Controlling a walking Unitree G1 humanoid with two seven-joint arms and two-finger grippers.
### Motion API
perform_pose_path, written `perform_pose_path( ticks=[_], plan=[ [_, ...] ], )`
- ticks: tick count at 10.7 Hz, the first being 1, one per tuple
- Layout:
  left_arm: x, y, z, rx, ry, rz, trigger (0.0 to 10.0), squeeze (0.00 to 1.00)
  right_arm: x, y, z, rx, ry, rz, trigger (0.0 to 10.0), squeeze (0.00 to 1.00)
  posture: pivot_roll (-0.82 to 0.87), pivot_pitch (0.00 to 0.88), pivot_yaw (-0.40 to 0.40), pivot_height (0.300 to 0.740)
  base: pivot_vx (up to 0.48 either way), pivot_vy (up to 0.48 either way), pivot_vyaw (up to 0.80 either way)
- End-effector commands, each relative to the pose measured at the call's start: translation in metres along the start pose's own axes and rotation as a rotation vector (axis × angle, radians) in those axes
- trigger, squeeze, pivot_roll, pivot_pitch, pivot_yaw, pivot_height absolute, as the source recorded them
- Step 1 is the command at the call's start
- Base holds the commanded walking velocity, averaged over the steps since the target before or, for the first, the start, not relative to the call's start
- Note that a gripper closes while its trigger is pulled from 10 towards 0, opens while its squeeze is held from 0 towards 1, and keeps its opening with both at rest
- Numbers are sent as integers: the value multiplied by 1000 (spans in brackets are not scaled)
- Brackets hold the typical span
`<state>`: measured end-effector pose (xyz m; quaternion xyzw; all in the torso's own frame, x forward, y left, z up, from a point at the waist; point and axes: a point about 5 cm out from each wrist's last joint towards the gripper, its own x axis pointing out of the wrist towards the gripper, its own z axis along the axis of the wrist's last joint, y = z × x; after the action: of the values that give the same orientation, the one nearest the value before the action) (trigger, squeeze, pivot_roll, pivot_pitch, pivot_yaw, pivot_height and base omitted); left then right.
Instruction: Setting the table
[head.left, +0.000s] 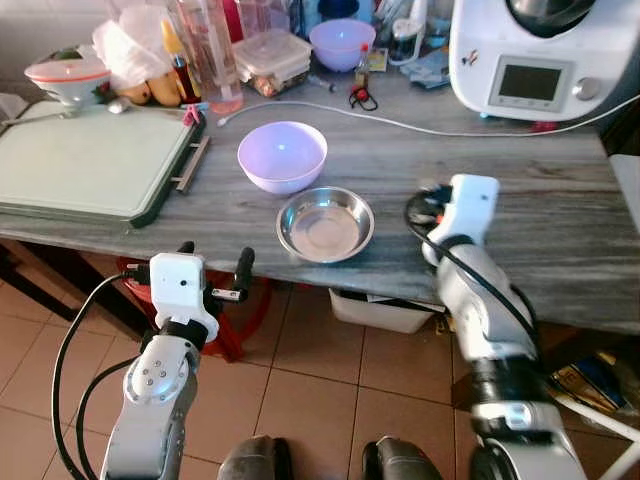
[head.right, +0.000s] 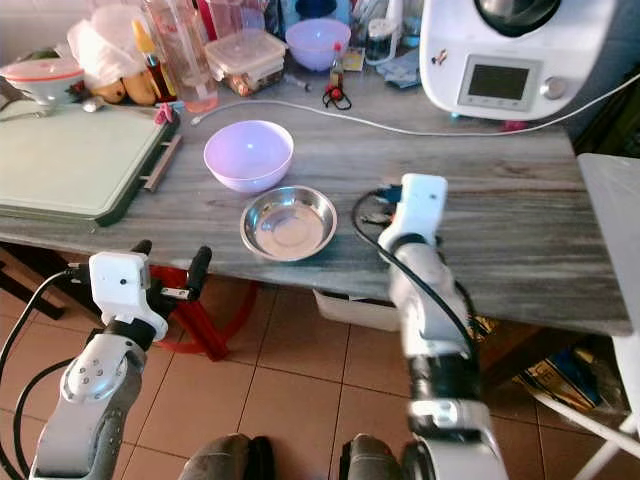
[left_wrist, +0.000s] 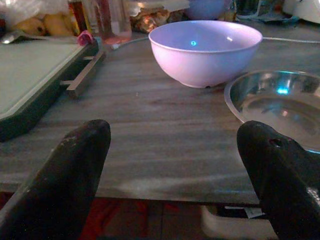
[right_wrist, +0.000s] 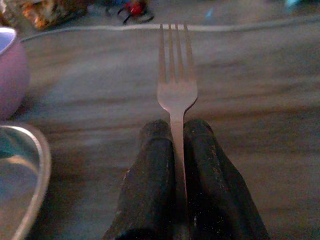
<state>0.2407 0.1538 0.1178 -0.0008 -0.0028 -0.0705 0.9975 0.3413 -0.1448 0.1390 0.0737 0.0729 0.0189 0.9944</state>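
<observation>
A lilac bowl (head.left: 282, 155) stands on the grey wooden table (head.left: 540, 240), and a shallow steel bowl (head.left: 325, 223) sits just in front of it near the table's front edge. My right gripper (right_wrist: 175, 129) is shut on the handle of a metal fork (right_wrist: 176, 75), held low over the table to the right of the steel bowl, tines pointing toward the back. In the head views the white wrist housing (head.left: 470, 205) hides the fork. My left gripper (head.left: 215, 258) hangs open and empty just in front of the front edge, left of the steel bowl; its fingers (left_wrist: 75, 165) are spread wide.
A green-rimmed board (head.left: 90, 165) fills the table's left part. A white cable (head.left: 400, 125) runs across behind the bowls. A large white kitchen machine (head.left: 540, 50), another lilac bowl (head.left: 342, 42), jars and boxes crowd the back. A white bin (head.left: 385, 310) sits under the table.
</observation>
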Motion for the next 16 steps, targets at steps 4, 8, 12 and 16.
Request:
perform_pose_path(
  ticks=[4, 8, 12, 16],
  plan=[
    [-2, 1, 3, 4, 6, -2, 10000, 0, -5, 19, -13, 87, 106, 19, 10000, 0, 43, 164, 63, 740, 0, 0, 0],
    [0, -4, 3, -11, 6, -18, 10000, 0, -12, 21, -19, 127, 158, -15, 10000, 0, 35, 166, 57, 740, 0, 0, 0],
    [1, -6, 3, -20, 4, -24, 10000, 0, -4, 23, -15, 130, 160, -58, 10000, 0, 37, 164, 51, 740, 0, 0, 0],
    [3, -8, 3, -26, 3, -32, 10000, 0, 3, 24, -12, 126, 150, -78, 10000, 0, 40, 163, 50, 740, 0, 0, 0]
  ],
)
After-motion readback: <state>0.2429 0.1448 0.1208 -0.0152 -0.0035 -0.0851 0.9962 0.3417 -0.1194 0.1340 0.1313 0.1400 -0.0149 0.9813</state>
